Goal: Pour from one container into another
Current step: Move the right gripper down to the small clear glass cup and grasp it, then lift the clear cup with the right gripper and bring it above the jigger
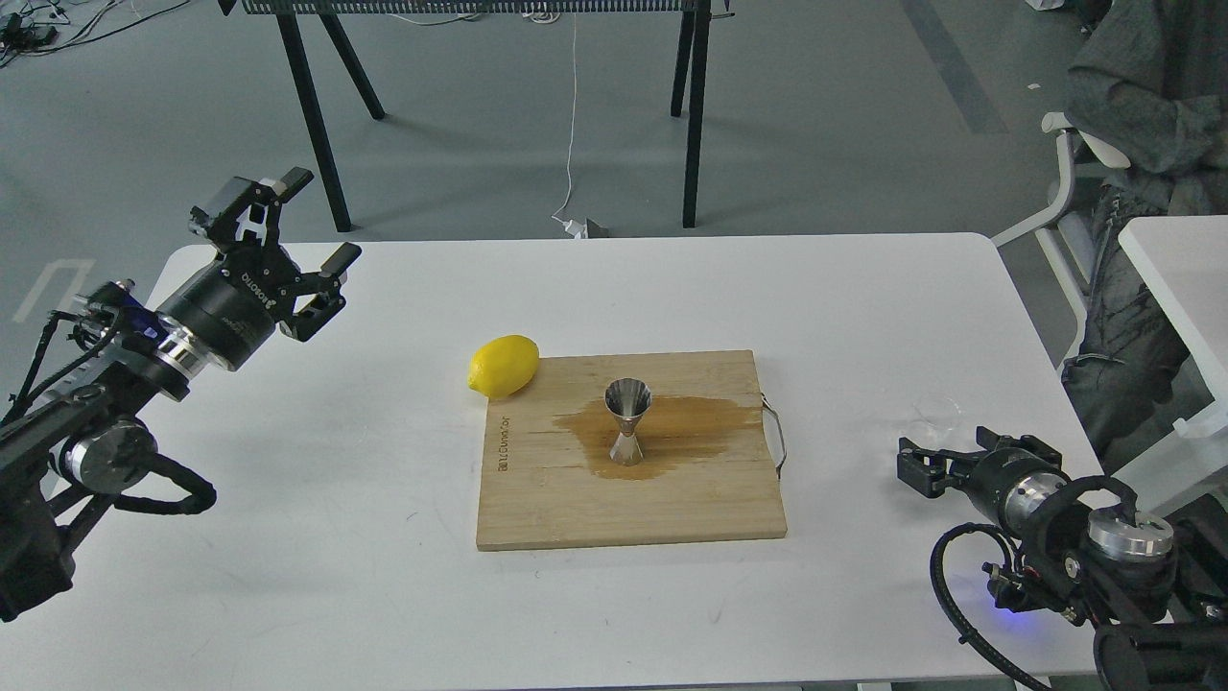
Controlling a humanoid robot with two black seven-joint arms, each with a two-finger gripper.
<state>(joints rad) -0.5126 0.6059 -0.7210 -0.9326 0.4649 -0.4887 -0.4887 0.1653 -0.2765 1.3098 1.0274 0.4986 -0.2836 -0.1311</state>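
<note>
The small clear cup (937, 411) stands on the white table right of the cutting board; its lower part is hidden behind my right gripper (948, 453). That gripper is open, low over the table, its fingers just in front of the cup and not closed on it. The shiny steel jigger (627, 422) stands upright on the wooden cutting board (537, 499), in the middle of a brown wet patch (691, 427). My left gripper (317, 219) is open and empty, raised over the table's far left corner, well away from both containers.
A yellow lemon (503, 366) lies at the board's far left corner. The board has a metal handle (777, 441) on its right side. A seated person (1142, 115) and a second white table (1185, 278) are at the right; black table legs stand behind.
</note>
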